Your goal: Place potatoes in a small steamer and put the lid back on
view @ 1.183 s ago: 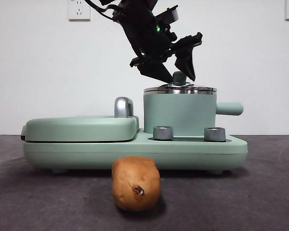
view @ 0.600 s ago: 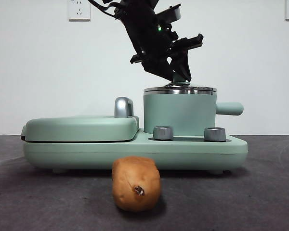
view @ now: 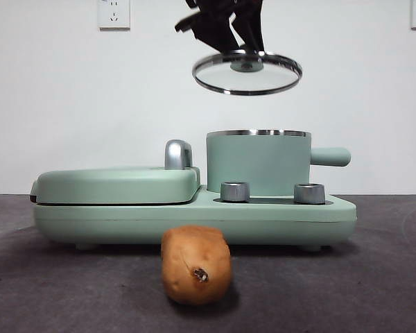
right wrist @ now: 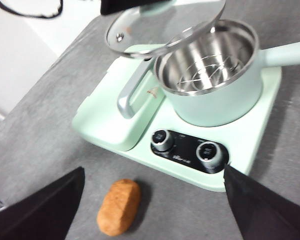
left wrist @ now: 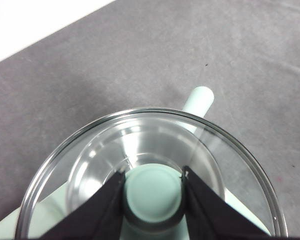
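One oval light-brown potato (view: 195,265) with dark end spot lies on table (view: 374,277).

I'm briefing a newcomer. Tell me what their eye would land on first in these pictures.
First, the glass lid hanging in the air above the open steamer, held at its green knob by the left claw. Next, the brown potato lying alone on the dark table in front of the green cooker. The right claw hangs open above that potato.
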{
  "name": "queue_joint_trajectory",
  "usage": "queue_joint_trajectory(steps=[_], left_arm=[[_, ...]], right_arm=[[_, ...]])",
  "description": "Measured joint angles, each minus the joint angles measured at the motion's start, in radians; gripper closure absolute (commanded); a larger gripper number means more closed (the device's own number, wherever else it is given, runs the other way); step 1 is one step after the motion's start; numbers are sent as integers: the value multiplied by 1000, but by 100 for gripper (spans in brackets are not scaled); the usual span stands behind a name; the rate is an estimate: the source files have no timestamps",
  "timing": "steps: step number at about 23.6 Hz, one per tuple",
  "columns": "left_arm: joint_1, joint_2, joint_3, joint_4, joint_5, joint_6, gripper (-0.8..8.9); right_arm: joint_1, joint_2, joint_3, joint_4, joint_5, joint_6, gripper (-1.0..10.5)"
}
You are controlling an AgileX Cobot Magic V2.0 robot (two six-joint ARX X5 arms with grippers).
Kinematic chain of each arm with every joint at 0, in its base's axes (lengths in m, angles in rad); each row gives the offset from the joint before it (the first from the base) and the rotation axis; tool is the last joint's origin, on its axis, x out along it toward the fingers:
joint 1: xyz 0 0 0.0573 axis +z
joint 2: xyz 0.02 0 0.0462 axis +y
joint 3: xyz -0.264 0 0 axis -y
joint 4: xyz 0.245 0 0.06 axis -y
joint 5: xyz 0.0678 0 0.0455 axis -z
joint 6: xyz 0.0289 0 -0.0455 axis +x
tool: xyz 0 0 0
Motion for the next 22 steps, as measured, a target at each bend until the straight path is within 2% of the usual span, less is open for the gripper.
queue_joint_trajectory(steps=[5,9,12,17,22], left_arm=[[14,-85,2,-95,1,26,765],[64,-209,5,-182,0,27,766],[91,-283,5,-232,0,27,785],[108,-370,5,-288,0,27,791],[108,-433,6,-329,0,27,791]], right_arm=[[245,92,28,7,153,91,504],[480,245,28,63,311,200,504],[602,380,29,117,357,290,504],[696,568,29,150,383,362,504],[741,705,55,158,389,377,504]])
